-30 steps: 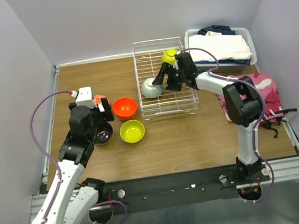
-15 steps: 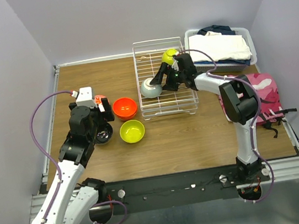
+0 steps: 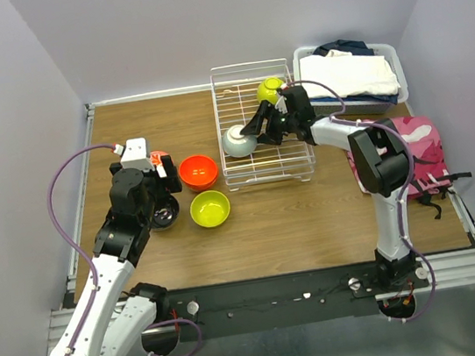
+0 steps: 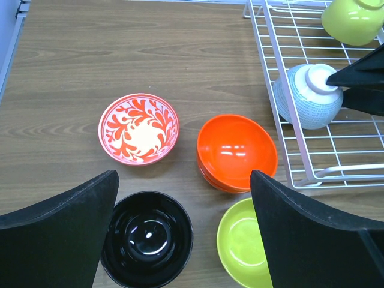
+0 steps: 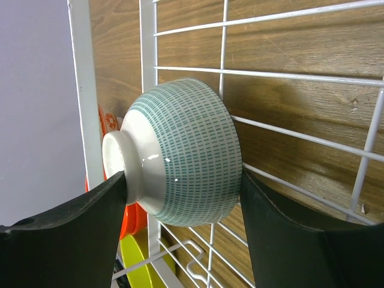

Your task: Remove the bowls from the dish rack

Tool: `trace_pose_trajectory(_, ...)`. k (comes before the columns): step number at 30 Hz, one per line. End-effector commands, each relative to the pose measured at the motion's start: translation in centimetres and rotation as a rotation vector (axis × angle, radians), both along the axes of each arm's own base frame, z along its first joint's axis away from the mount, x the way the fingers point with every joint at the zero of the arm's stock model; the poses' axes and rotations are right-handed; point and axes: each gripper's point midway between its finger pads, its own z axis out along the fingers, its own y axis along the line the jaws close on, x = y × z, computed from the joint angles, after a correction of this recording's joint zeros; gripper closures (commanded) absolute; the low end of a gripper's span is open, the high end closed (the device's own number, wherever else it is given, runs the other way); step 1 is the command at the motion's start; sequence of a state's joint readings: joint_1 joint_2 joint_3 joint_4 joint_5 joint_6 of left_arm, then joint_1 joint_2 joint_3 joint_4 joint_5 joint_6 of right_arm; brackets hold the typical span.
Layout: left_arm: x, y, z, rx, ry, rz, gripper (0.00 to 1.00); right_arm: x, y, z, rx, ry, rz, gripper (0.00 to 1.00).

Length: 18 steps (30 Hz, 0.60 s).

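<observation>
Bowl point(image 5: 180, 144) — glossy, round, teal-dashed; right tool point(image 5: 181, 175) apparently clamping it.

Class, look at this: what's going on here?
The right gripper clasps the pale blue bowl, lying on its side in the dish rack, near a lime-green bowl. The left gripper hangs open over bowls already on the table: a red-patterned bowl, stacked orange bowls, a second lime-green bowl and a black-lined bowl.

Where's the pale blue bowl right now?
In the top view, the blue bowl is on the left side of the rack, just right of the orange bowls, held in the right gripper.
</observation>
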<state>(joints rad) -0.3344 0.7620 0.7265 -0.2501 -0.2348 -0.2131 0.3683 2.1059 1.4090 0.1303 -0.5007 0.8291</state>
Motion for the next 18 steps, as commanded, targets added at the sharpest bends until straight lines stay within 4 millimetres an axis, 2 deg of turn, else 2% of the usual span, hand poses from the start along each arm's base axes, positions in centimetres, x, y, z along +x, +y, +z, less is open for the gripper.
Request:
trace_pose_trajectory(1, 0.1, 0.0, 0.2, 0.001, -0.021, -0.002, 0.01, -1.2, 0.4, -0.2, -0.011, 0.005, 0.035, 0.51)
trace_pose_trajectory(2, 0.1, -0.1, 0.1, 0.003, -0.019, -0.004, 0.01, -1.2, 0.4, 0.1, -0.013, -0.007, 0.039, 0.56)
trace_pose_trajectory(6, 0.1, -0.1, 0.1, 0.001, -0.018, -0.004, 0.01, -1.0, -0.1, 1.7, -0.044, -0.057, 0.040, 0.63)
trace_pose_trajectory(10, 0.1, -0.1, 0.1, 0.001, -0.018, -0.005, 0.01, -0.5, -0.9, 3.4, -0.114, -0.129, 0.040, 0.64)
trace_pose_trajectory(11, 0.1, -0.1, 0.1, 0.000, -0.018, -0.005, 0.01, -0.3, -1.1, 4.4, -0.132, -0.173, 0.048, 0.64)
trace_pose_trajectory(12, 0.1, -0.1, 0.1, -0.001, -0.018, -0.006, 0.01, -0.7, -1.4, 4.2, -0.156, -0.161, 0.051, 0.64)
trace_pose_trajectory(18, 0.1, -0.3, -0.1, -0.001, -0.010, -0.012, 0.01, -0.8, -2.8, 6.1, -0.258, -0.261, 0.071, 0.64)
